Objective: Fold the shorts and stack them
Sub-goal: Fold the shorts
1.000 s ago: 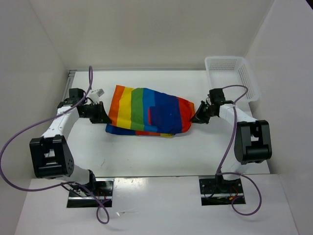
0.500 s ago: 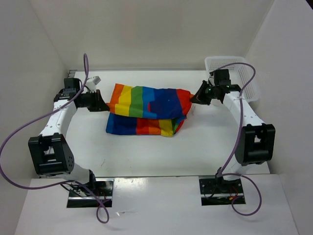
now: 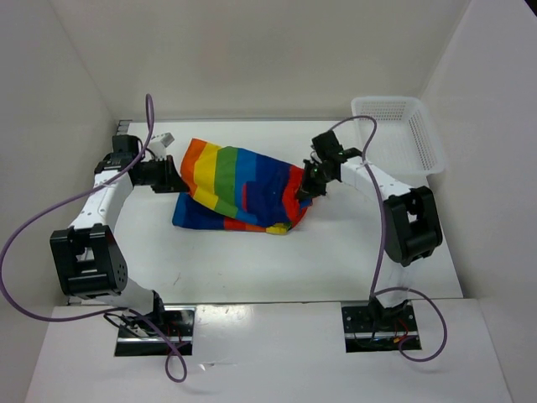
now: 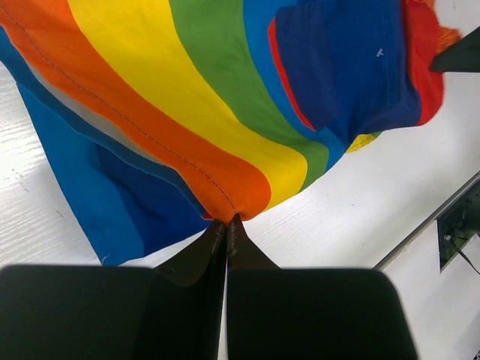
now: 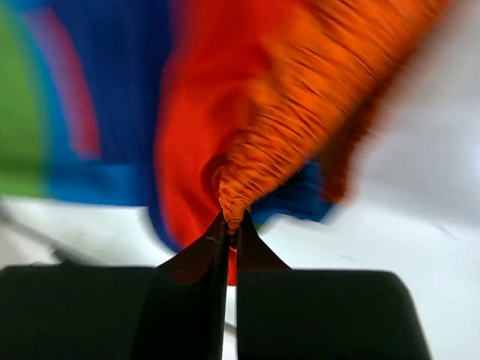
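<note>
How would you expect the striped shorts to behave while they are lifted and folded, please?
Probably floppy: the shorts sag and crease between their two pinched corners. Likely light, since small pinches in the jaws hold them partly up. Cloth bunches at the right jaws, so folds may slump.

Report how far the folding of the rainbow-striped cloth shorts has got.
Done: the soft rainbow-striped cloth shorts are roughly doubled over, a blue layer showing underneath. In hand: the left gripper is shut on an orange edge and the right gripper on the orange-red corner, the top layer held between them. Left: laying it flat, finishing the fold and stacking; no neat folded bundle lies on the white table.
</note>
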You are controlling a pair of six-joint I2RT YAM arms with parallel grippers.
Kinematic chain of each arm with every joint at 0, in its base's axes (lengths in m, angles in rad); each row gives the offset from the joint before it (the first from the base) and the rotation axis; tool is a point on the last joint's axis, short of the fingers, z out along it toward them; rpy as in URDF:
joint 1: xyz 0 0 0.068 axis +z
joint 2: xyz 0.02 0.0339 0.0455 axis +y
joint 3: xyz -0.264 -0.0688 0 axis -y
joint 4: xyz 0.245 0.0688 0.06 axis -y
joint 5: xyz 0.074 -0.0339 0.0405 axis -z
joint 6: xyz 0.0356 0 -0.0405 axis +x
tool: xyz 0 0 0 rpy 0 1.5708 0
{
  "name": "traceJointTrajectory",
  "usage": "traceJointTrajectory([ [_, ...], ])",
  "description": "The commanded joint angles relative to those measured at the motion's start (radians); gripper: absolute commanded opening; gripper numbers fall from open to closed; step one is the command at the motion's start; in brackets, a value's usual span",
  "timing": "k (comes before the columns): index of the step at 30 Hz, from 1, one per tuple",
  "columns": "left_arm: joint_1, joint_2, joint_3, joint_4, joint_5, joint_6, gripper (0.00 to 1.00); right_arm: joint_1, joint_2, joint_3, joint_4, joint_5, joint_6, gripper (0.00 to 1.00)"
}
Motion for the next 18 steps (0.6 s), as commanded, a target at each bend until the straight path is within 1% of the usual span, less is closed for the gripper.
traceJointTrajectory([
  [1,0.017,-0.004,-0.006,0.02,0.03,0.005,0.0,-0.062,-0.005,-0.107,-0.046,0.156,0.007,0.0],
  [6,0.026,-0.014,-0.015,0.011,0.021,0.005,0.0,-0.119,-0.057,-0.183,-0.07,0.293,0.03,0.0],
  [11,0.026,-0.014,-0.036,0.002,0.021,0.005,0.0,-0.139,-0.057,-0.255,-0.058,0.331,0.039,0.0],
  [13,0.026,-0.014,-0.036,-0.01,0.021,0.005,0.0,-0.139,-0.057,-0.241,-0.058,0.318,0.039,0.0],
  [15,0.026,-0.014,-0.046,-0.029,0.021,0.005,0.0,-0.139,-0.103,-0.218,-0.058,0.295,0.039,0.0],
  [18,0.026,-0.032,-0.082,-0.064,0.053,0.005,0.0,-0.15,-0.137,-0.139,-0.084,0.237,0.039,0.0],
])
